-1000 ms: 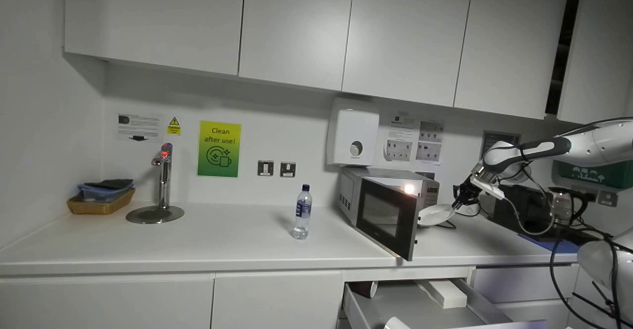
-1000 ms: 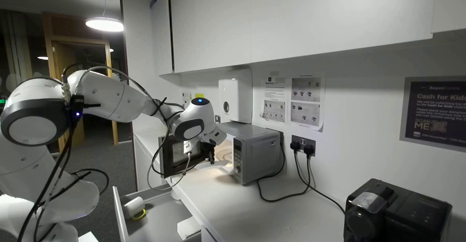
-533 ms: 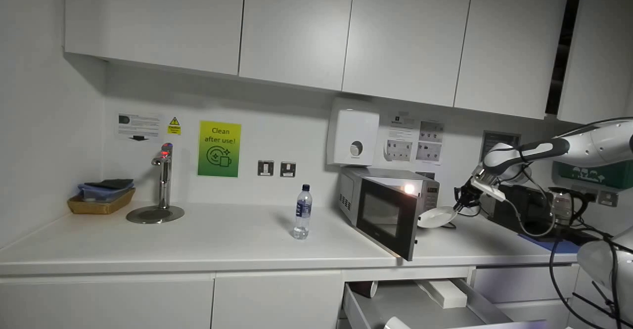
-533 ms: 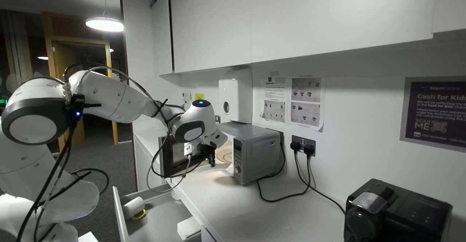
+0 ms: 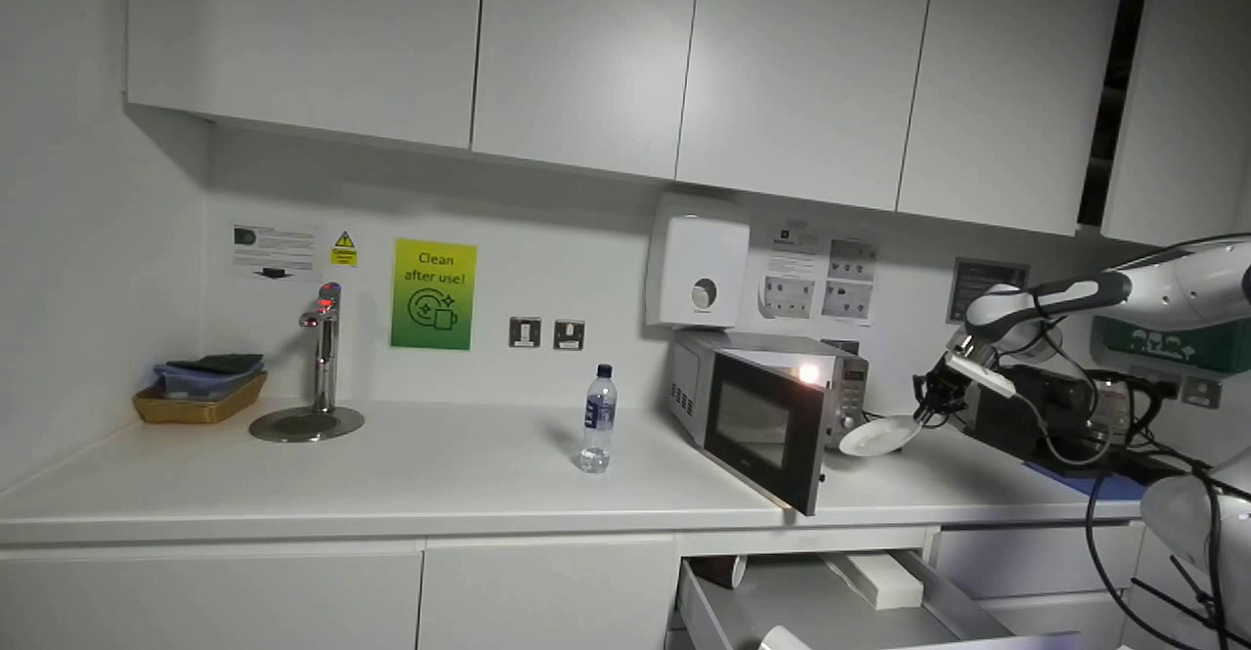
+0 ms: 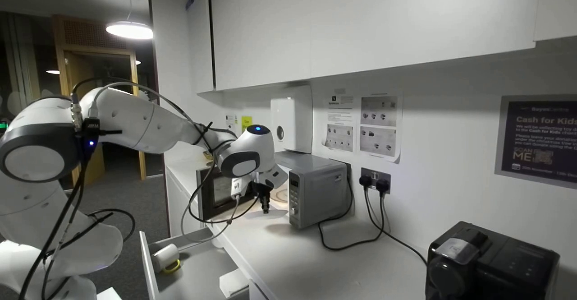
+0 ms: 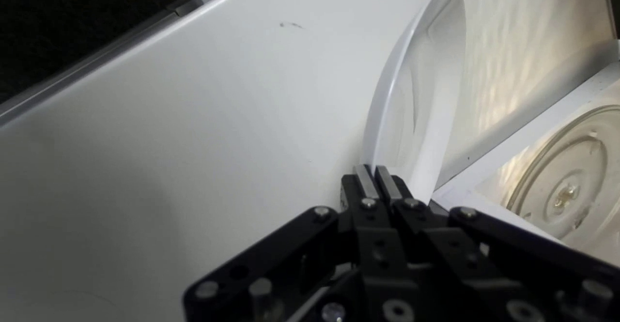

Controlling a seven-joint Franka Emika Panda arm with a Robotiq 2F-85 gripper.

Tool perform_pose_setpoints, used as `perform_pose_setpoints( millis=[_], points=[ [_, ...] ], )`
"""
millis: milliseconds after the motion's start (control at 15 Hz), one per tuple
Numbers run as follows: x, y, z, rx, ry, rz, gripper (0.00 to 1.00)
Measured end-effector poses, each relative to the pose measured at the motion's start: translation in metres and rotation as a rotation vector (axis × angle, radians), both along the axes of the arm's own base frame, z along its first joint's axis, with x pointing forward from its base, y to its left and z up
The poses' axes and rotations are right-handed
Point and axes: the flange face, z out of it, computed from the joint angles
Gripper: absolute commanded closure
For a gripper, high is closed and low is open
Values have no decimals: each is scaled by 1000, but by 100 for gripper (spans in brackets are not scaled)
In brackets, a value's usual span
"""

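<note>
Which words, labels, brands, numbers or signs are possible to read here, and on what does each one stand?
"Clean after use!": yellow-green poster.
"Caution": small yellow sign.
"BayesCentre": dark poster.
"Cash for Kids": same dark poster.
"SCAN ME": same dark poster.
Too small or blurred: the dark poster's small print (partly), bottle label, printed wall sheets, microwave panel, sticker on the black machine.

White arm (image 6: 135, 119) outstretched, wrist (image 6: 245, 155) bent, gripper (image 7: 372, 169) tilted downward, pinched together.
</note>
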Motion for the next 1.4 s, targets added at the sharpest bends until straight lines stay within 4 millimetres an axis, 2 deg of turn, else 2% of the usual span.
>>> perform_pose_setpoints(
  millis=[533, 867, 1133, 1400],
  points=[
    [-21, -57, 4, 45, 55, 90, 99],
    [-24, -77, 3, 159, 42, 152, 99],
    [-13, -85, 0, 268, 27, 117, 99],
    [12, -93, 3, 308, 1, 46, 96]
  ],
)
